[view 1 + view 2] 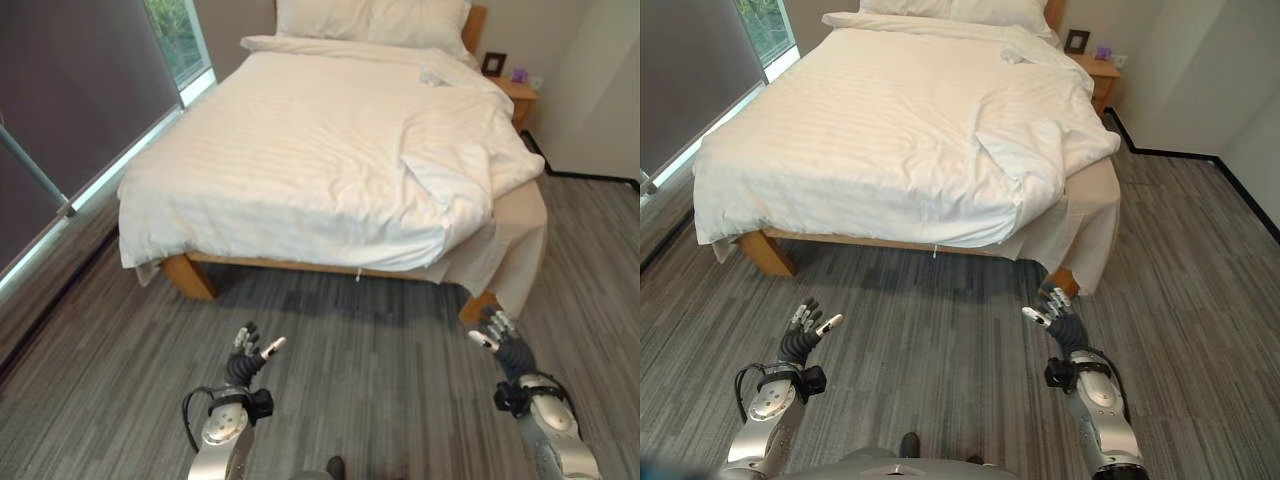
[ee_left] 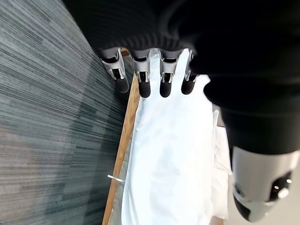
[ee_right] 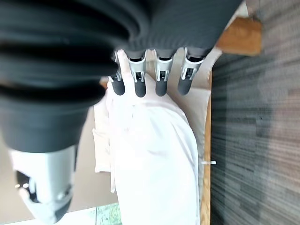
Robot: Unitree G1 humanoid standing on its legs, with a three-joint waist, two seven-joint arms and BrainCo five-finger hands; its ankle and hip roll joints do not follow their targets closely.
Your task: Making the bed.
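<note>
- Bed [image 1: 330, 150] is standing ahead of the robot on a grey striped carpet floor [image 1: 360, 380], its wooden frame [image 1: 190, 275] showing at the near corners.
- White duvet [image 1: 290, 140] is lying spread over the mattress and hanging down the near end; at the robot's right near corner it is lying folded back in a rumpled flap [image 1: 450, 180], leaving a beige sheet [image 1: 515, 235] hanging exposed there.
- Pillows [image 1: 370, 20] are sitting at the far end against the headboard, with a wooden nightstand [image 1: 518, 95] beside them on the robot's right.
- Window [image 1: 175, 35] is running along the wall on the robot's left.
- Left hand [image 1: 245, 358] is hovering over the carpet, well apart from the bed, its fingers [image 2: 142, 79] lying straight and relaxed, grasping nothing.
- Right hand [image 1: 506, 342] is hovering just short of the bed's right near corner, its fingers [image 3: 161, 79] likewise lying straight and loosely spread, touching neither duvet nor sheet.
</note>
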